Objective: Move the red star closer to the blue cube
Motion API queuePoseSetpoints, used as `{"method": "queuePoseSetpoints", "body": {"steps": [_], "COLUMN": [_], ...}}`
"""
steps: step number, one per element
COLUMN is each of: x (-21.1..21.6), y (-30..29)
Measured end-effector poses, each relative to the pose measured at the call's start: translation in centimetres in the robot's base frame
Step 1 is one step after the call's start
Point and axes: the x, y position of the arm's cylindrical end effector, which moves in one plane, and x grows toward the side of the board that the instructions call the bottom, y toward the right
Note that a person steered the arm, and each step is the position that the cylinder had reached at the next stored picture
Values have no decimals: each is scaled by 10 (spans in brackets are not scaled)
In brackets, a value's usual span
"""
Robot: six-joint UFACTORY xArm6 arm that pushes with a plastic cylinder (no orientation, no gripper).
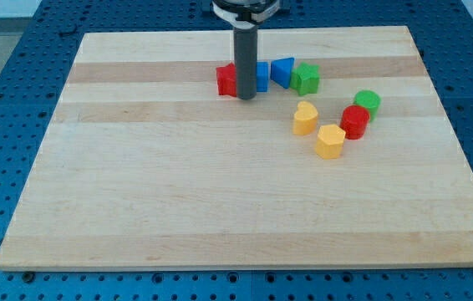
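1. Currently my tip (246,97) sits on the board (178,209) near its top edge, about mid-width.
2. No claw on this rod, so nothing opens and nothing is held.
3. Red star (226,80) touches the rod's left side in the view.
4. Blue cube (261,75) peeks out on the rod's right side, partly hidden; contact unclear.
5. Rightwards along the top edge: blue block (282,71), then green block (307,78).
6. Toward the right edge: yellow heart (305,119), yellow block (330,141), red cylinder (354,121), green cylinder (368,102).

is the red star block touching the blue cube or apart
Cannot tell: my tip and rod stand between the red star block and blue cube, hiding any gap.
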Motion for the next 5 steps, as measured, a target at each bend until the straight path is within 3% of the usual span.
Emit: {"method": "queuePoseSetpoints", "body": {"steps": [3, 5], "x": [6, -8], "y": [-81, -92]}}
